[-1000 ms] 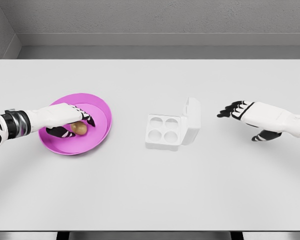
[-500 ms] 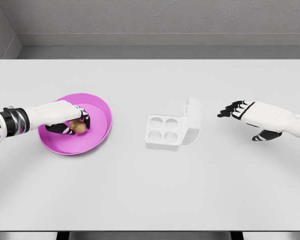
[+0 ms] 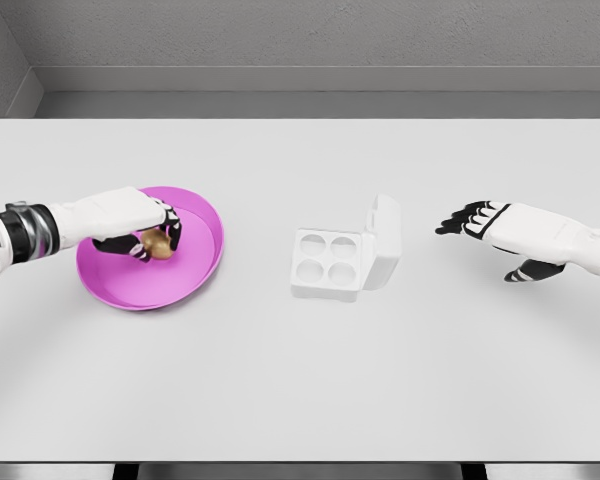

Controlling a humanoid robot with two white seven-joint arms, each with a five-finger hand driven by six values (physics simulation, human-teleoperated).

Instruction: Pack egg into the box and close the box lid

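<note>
Now the left hand (image 3: 140,228) has closed its fingers round the brown egg (image 3: 157,243) and begun lifting it off the pink plate (image 3: 195,275), so carrying can start. Beyond, the four-cup egg box (image 3: 330,262) waits, lid (image 3: 385,230) up. The right hand (image 3: 480,220) hovers open-fingered, holding nothing.

- I have one view only, from my head, looking forward and steeply down onto the white bench (image 3: 310,390).
- The bench's near edge runs along the bottom of the picture, its far edge meets the grey wall (image 3: 310,35) near the top.
- It sits far enough back that nearly the full bench width shows.
- My arms enter from the left and right edges at mid-height.
</note>
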